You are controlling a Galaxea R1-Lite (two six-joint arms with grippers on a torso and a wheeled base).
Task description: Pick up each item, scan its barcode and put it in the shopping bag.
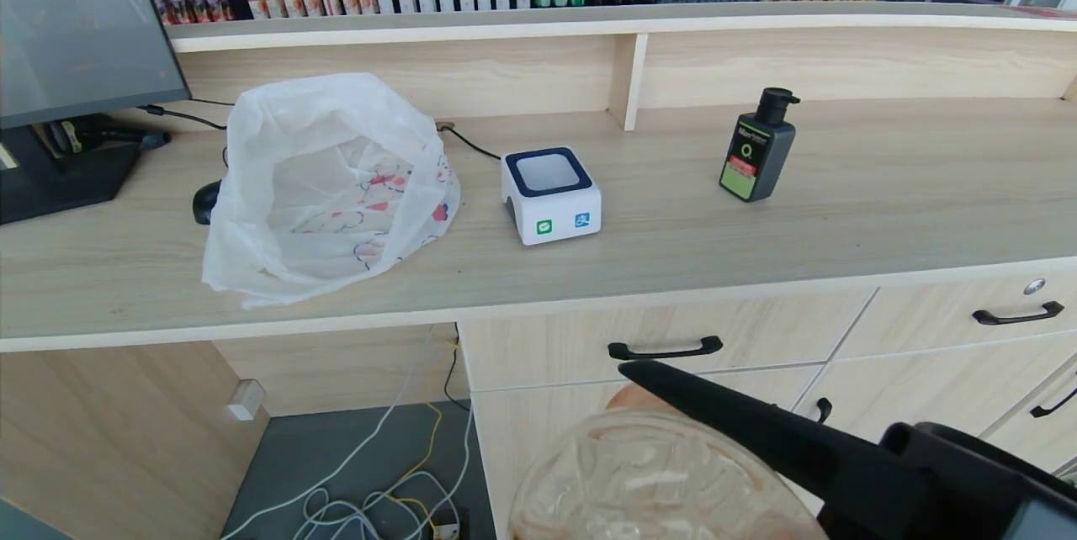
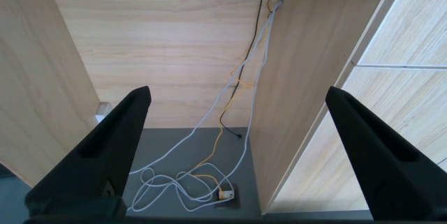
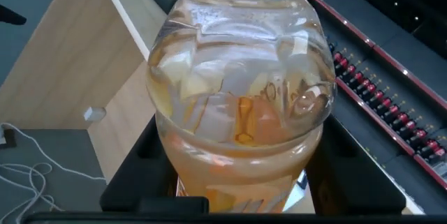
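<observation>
My right gripper (image 1: 665,439) is shut on a clear jar (image 1: 656,481) with pale pieces and orange liquid inside, held low in front of the counter's drawers. In the right wrist view the jar (image 3: 241,112) sits between the two black fingers (image 3: 133,182). A white plastic shopping bag (image 1: 328,187) lies open on the counter's left part. To its right stands the white scanner (image 1: 551,195) with a dark-framed window on top. A dark pump bottle (image 1: 757,149) stands upright farther right. My left gripper (image 2: 237,140) is open, below counter height, facing the wooden knee space and floor cables.
A monitor (image 1: 80,27) on its black stand and a black mouse (image 1: 204,202) sit at the counter's left end. A cable (image 1: 471,145) runs from the scanner to the back. A raised shelf (image 1: 623,23) runs behind. Drawer handles (image 1: 665,349) face me below.
</observation>
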